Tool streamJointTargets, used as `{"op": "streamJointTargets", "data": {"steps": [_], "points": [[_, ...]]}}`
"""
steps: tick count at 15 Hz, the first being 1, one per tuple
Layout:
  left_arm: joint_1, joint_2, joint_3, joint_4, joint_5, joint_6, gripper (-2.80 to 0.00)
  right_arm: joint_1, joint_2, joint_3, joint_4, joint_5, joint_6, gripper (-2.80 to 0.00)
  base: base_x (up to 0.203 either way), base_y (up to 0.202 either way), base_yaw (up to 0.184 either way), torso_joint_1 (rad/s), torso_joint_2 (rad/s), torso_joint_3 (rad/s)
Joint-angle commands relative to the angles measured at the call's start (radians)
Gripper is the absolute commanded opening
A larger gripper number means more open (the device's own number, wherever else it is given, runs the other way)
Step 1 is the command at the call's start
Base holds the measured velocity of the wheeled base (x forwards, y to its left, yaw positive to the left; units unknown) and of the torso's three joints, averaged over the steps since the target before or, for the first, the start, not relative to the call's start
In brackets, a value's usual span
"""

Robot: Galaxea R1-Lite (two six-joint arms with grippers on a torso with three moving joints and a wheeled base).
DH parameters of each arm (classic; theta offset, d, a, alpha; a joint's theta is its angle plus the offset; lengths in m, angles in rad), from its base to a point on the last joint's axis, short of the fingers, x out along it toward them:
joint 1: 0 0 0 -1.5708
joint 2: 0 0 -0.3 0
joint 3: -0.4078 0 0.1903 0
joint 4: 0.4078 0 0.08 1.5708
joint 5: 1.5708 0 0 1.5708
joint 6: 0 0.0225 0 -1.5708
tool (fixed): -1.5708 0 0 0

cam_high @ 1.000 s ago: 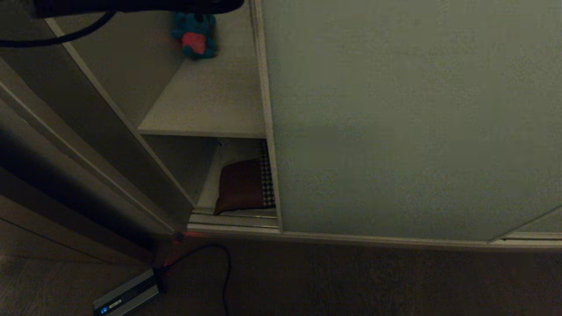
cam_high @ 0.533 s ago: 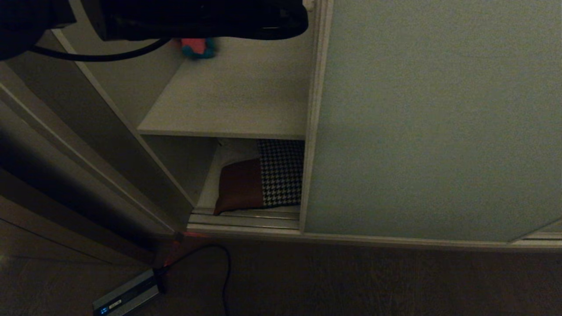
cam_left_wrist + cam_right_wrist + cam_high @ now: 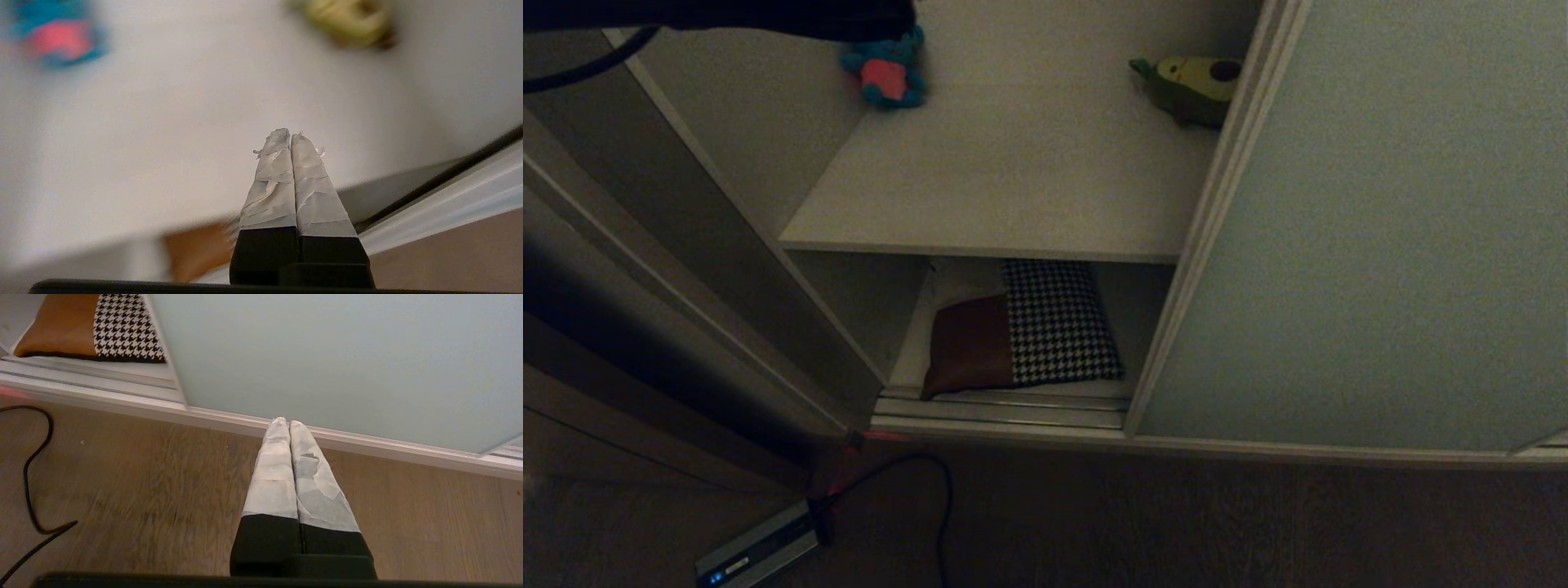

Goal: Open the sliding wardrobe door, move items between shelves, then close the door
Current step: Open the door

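Door-opening step is finishing: sliding wardrobe door [image 3: 1380, 245] is standing aside, exposing cushion [image 3: 1025, 331] under upper shelf [image 3: 1013, 196]. Left gripper [image 3: 290, 136], fingers pressed together, is hovering above that shelf. Next move requires keeping them shut.

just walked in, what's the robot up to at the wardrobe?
It is opening the wardrobe. The large pale grey-green sliding door is now pushed well to the right, exposing the off-white upper shelf with a blue-and-pink plush toy and a green avocado plush. The patchwork cushion in rust-brown and houndstooth lies untouched on the compartment below. The left gripper is shut, empty, over the upper shelf. The right gripper is shut and parked low above the wooden floor.
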Motion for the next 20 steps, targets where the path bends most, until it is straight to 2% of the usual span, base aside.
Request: {"op": "streamJointTargets", "data": {"steps": [1, 3, 6, 10, 12, 15, 16, 17, 20], "points": [[0.080, -0.163, 0.111, 0.041, 0.011, 0.002, -2.80, 0.000, 0.000, 0.003, 0.000, 0.001, 0.000, -2.80, 0.000, 0.000, 0.000, 0.000, 0.00, 0.000], [0.193, -0.309, 0.274, 0.108, 0.012, 0.002, -2.80, 0.000, 0.000, 0.003, 0.000, 0.001, 0.000, -2.80, 0.000, 0.000, 0.000, 0.000, 0.00, 0.000], [0.339, -0.584, 0.623, 0.149, -0.017, -0.003, -2.80, 0.000, 0.000, 0.003, 0.000, 0.001, 0.000, -2.80, 0.000, 0.000, 0.000, 0.000, 0.00, 0.000], [0.547, -1.013, 1.033, 0.149, -0.156, -0.016, -2.80, 0.000, 0.000, 0.003, 0.000, 0.001, 0.000, -2.80, 0.000, 0.000, 0.000, 0.000, 0.00, 0.000], [0.615, -1.198, 1.249, 0.134, -0.222, -0.018, -2.80, 0.000, 0.000, 0.003, 0.001, 0.001, 0.000, -2.80, 0.000, 0.000, 0.000, 0.000, 0.00, 0.000], [0.657, -1.291, 1.503, 0.029, -0.281, 0.001, -2.80, 0.000, 0.000, 0.003, 0.000, 0.001, -0.001, -2.80, 0.000, 0.000, 0.000, 0.000, 0.00, 0.000], [0.644, -1.293, 1.567, -0.021, -0.292, 0.007, -2.80, 0.000, 0.000, 0.003, 0.000, 0.001, 0.000, -2.80, 0.000, 0.000, 0.000, 0.000, 0.00, 0.000], [0.607, -1.296, 1.596, -0.056, -0.300, 0.014, -2.80, 0.000, 0.000, 0.003, 0.000, 0.001, 0.000, -2.80, 0.000, 0.000, 0.000, 0.000, 0.00, 0.000], [0.584, -1.299, 1.652, -0.076, -0.297, 0.027, -2.80, 0.000, 0.000, 0.003, 0.000, 0.001, -0.001, -2.80, 0.000, 0.000, 0.000, 0.000, 0.00, 0.000]]}}
